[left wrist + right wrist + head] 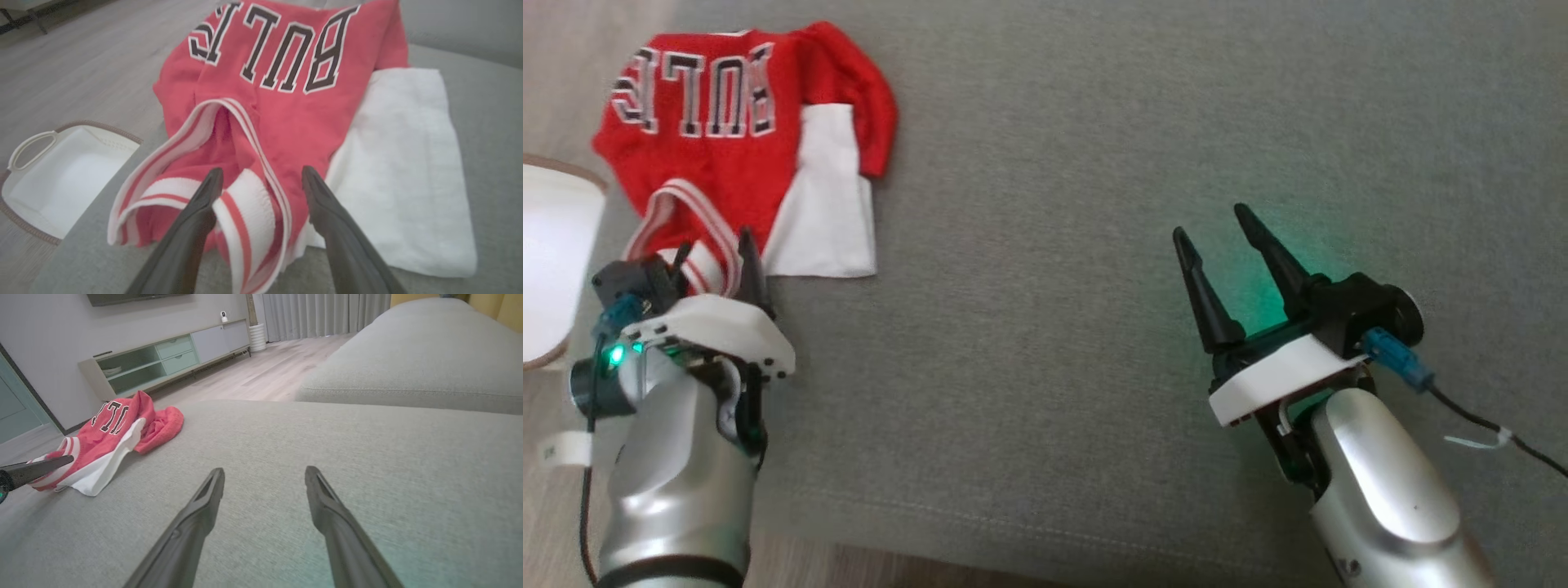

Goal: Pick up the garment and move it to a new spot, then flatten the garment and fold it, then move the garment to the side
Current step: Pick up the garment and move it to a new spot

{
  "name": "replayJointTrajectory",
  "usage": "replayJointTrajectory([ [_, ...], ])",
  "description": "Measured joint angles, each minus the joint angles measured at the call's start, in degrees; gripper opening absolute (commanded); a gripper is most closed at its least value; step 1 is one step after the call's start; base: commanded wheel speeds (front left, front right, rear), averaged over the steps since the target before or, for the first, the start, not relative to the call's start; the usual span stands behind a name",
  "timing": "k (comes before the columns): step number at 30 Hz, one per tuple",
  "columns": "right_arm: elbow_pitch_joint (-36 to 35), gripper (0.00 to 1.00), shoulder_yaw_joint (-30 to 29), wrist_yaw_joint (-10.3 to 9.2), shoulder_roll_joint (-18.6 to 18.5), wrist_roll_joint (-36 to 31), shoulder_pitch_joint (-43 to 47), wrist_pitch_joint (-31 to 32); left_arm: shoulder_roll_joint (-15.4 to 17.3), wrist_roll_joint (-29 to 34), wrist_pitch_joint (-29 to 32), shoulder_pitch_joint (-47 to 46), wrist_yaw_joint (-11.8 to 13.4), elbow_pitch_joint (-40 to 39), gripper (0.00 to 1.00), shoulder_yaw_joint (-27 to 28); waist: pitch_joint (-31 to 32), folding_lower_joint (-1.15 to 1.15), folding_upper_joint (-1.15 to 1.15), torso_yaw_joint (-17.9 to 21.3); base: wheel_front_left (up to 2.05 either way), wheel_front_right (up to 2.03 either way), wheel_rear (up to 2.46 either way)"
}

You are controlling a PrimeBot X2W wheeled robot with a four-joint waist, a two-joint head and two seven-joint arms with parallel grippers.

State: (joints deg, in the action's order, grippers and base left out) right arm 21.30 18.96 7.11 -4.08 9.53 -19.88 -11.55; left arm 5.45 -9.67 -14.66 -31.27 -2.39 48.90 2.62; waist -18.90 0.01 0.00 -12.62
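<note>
We find the garment (727, 155) bunched at the cushion's (1094, 343) left edge, left gripper (262, 171) open astride its striped band (249, 212), right gripper (1210, 220) open mid-cushion; we advise biting deep before lifting.

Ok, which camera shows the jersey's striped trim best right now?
Left wrist view: the striped trim sits large and close between the fingers of the open left pincer. The head view shows it smaller, its near end hidden behind that pincer. The right wrist view shows it tiny at the far left edge.
</note>
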Motion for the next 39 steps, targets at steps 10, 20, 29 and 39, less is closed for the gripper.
replayJointTrajectory([
  [10, -0.4, 1.00, -2.3, 0.00, -0.2, 0.2, 0.0, 0.0, 1.4, 0.6, 0.0, -4.2, 3.8, 6.1, 0.00, 1.1, -2.4, 0.01, 0.00, 4.4, 0.00, 0.00, 0.00],
  [20, 3.3, 1.00, -2.0, 0.00, 0.1, 3.4, 0.0, -1.8, 3.7, 4.2, 0.0, -4.8, 1.4, -6.7, 0.00, -0.5, 2.8, -0.01, 0.00, 6.0, 0.00, 0.00, 0.00],
  [29, 5.5, 1.00, 0.5, 0.00, 0.3, 8.8, 0.6, -2.6, 2.3, 5.6, 0.0, -9.2, -1.7, -14.4, 0.00, -6.0, 6.9, -0.01, 0.00, 13.1, 0.00, 0.00, 0.00],
  [39, 3.4, 1.00, 1.9, 0.00, 0.4, 11.6, 0.6, -2.7, -3.5, 3.9, 0.0, -11.7, -4.2, -15.3, 0.00, -18.4, 7.4, -0.01, 0.00, 24.8, 0.00, 0.00, 0.00],
])
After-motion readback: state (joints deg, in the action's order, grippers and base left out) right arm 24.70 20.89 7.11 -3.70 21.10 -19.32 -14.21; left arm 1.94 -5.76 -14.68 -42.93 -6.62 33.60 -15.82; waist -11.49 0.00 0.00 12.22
